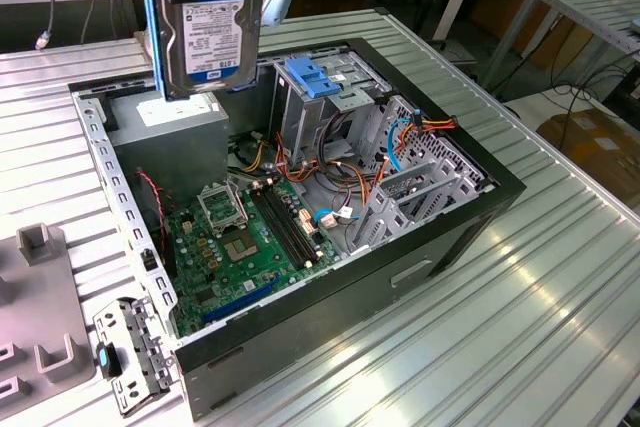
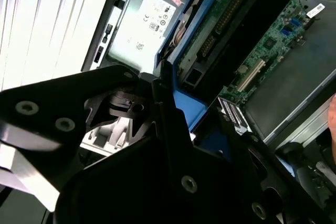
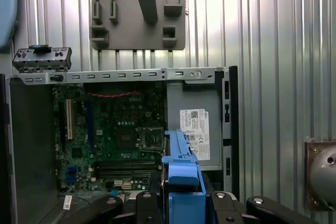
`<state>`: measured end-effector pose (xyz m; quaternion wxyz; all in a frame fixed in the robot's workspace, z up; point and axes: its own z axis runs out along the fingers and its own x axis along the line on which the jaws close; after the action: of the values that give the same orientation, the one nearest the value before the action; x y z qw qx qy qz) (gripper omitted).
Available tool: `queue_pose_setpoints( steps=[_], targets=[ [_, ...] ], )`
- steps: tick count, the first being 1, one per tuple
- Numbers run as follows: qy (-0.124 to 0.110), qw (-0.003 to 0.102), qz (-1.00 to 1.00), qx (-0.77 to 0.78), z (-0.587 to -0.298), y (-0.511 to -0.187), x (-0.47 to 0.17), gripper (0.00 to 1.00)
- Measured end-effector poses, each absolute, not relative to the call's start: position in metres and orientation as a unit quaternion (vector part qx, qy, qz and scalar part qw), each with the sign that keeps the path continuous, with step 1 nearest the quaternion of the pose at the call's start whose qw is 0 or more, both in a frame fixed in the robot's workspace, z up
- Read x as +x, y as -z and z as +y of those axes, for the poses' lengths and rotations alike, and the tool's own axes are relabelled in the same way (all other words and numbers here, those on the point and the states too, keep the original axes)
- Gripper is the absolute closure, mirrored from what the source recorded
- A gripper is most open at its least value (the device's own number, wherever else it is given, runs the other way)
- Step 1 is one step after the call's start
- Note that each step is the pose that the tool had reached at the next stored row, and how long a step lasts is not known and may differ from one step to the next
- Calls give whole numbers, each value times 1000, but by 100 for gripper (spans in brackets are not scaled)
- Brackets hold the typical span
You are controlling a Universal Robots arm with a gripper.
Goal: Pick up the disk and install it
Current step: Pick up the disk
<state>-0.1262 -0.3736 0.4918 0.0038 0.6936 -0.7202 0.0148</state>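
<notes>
Looking down into open computer case on ribbed metal table. Noted inside: green motherboard, next to grey power-supply box bearing a white sticker. Seen edge-on above the case — disk, blue carrier rail facing the camera, clamped between black parts of gripper on either side. Logged on table outside the case: grey fixture plate with raised blocks — and small slotted metal bracket just beside case rim.
</notes>
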Motion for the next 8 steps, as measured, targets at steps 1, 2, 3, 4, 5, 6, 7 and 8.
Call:
queue_pose_setpoints(
  steps=[1,2,3,4,5,6,7,8],
  targets=[
    [-15,4,-720,694,-374,-492,-124,63],
    [-15,4,-720,694,-375,-492,-123,63],
    [-15,4,-720,694,-377,-492,-123,63],
    [-15,4,-720,694,-380,-492,-123,63],
    [-15,4,-720,694,-382,-492,-122,63],
    [-15,4,-720,694,-383,-492,-122,63],
    [-15,4,-720,694,-384,-492,-122,63],
    [-15,4,-720,694,-384,-492,-122,63]
  ],
)
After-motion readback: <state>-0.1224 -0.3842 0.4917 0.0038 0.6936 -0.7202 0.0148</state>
